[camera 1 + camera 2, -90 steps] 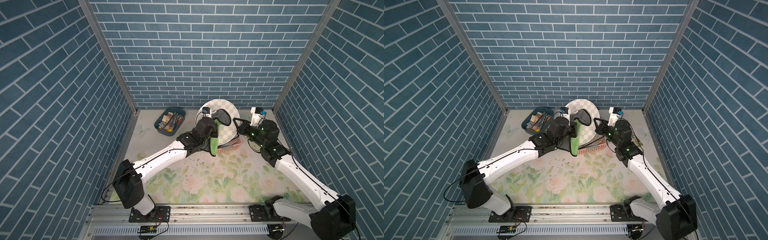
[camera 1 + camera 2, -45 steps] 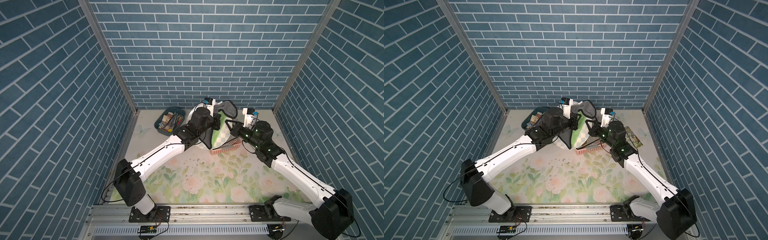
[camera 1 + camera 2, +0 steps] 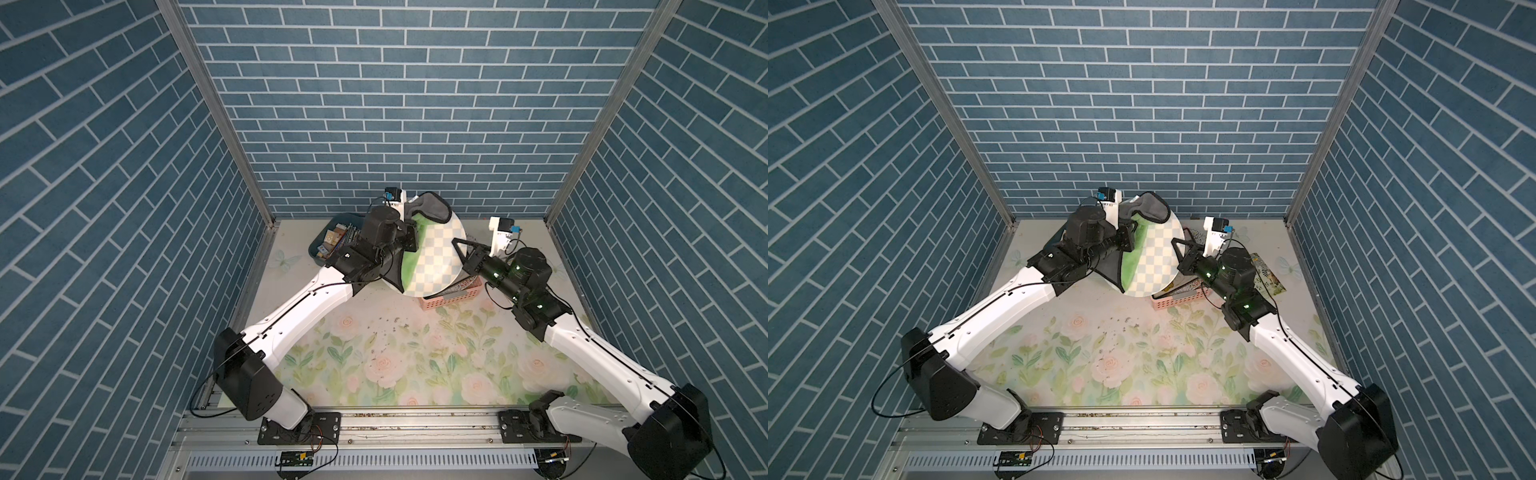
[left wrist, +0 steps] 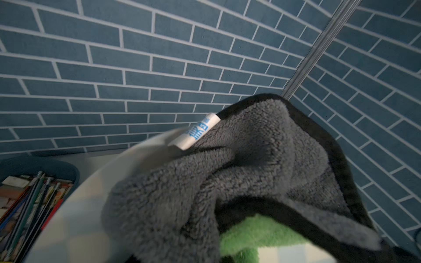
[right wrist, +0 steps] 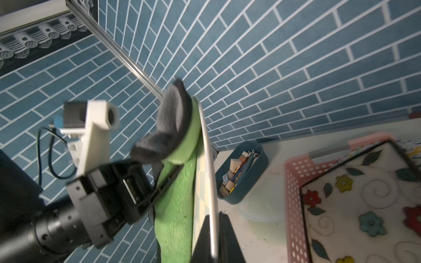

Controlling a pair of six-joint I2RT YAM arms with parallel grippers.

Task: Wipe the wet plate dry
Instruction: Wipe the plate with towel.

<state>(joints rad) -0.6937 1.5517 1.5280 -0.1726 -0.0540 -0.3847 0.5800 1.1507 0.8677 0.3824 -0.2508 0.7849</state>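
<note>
The round checkered plate is held up on edge above the pink perforated basket, the grey-green fleece cloth draping its top.

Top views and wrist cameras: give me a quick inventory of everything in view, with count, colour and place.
plate: 1, white with pale checks, held up on edge over the far middle of the table
cloth: 1, green and grey with black hem, draped over the plate's top and down its face
bin: 1, dark blue, far left, holding pencils and cards
basket: 1, pink, far right of centre, below the plate
tray: 1, white with coloured flowers, inside the basket
crumbs: several, dark, scattered mid-table
table cover: 1, pale floral, under everything
left claw: 1, black, shut on the cloth against the plate
right claw: 1, black, shut on the plate's rim
</note>
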